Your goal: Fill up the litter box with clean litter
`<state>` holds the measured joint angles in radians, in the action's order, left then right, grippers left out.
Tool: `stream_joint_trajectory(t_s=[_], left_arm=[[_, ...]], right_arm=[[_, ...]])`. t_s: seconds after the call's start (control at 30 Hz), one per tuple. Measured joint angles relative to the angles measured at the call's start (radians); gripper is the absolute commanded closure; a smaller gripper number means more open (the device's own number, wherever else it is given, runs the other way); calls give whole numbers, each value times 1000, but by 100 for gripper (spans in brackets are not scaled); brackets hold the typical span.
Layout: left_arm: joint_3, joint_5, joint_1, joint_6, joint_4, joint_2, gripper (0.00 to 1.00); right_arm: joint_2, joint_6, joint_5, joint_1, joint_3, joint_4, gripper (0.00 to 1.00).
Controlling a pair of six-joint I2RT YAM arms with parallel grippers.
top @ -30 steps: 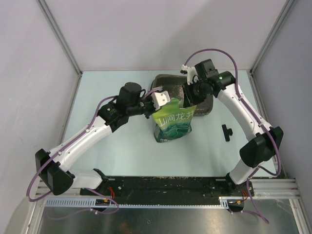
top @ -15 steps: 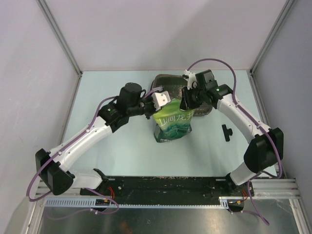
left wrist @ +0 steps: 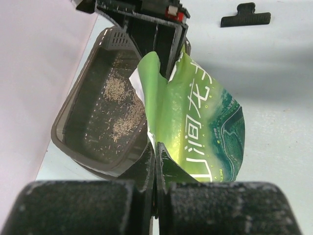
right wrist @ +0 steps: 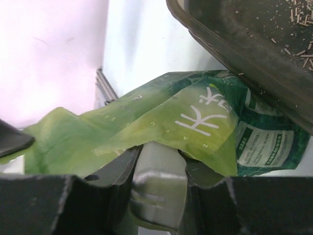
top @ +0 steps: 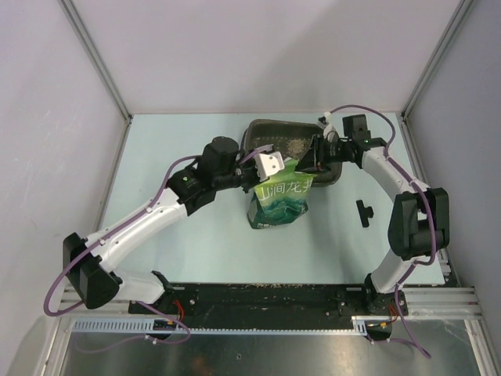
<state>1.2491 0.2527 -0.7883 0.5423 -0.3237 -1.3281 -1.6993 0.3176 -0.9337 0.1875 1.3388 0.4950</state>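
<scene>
The litter box (top: 262,129) is a dark shallow tray at the back middle of the table, its rim also showing in the wrist views (left wrist: 63,122) (right wrist: 230,44). A thin scatter of clean litter (top: 294,146) (left wrist: 119,110) (right wrist: 299,11) lies on its floor. A green printed bag (top: 279,200) (left wrist: 205,127) (right wrist: 146,127) stands against the tray's front. My left gripper (top: 269,165) (left wrist: 157,159) is shut on the bag's upper left edge. My right gripper (top: 308,162) (right wrist: 159,152) is shut on the bag's upper right edge.
A black clip (top: 364,211) (left wrist: 244,14) lies on the pale table to the right of the bag. Metal corner posts and grey walls close in the back and both sides. The right forearm reaches across the tray's right rim.
The right arm has swung its wrist back and to the right while its gripper stayed at the bag's mouth. The left gripper and the bag's top have shifted slightly right.
</scene>
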Motion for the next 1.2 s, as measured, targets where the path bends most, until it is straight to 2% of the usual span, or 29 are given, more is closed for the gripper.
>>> stream_joint_trajectory(t_s=[0.43, 0.67, 0.9, 1.2], left_arm=[[22, -64, -2, 45, -1, -3, 100], [27, -79, -2, 69, -11, -7, 100], [30, -94, -2, 79, -16, -7, 100], [36, -113, -2, 91, -24, -8, 100]], right_arm=[[1, 256, -282, -272, -12, -119, 100], [-61, 531, -335, -121, -82, -490, 100], [-62, 599, -416, -251, -90, -554, 100], [-62, 734, -494, -261, -91, -797, 100]])
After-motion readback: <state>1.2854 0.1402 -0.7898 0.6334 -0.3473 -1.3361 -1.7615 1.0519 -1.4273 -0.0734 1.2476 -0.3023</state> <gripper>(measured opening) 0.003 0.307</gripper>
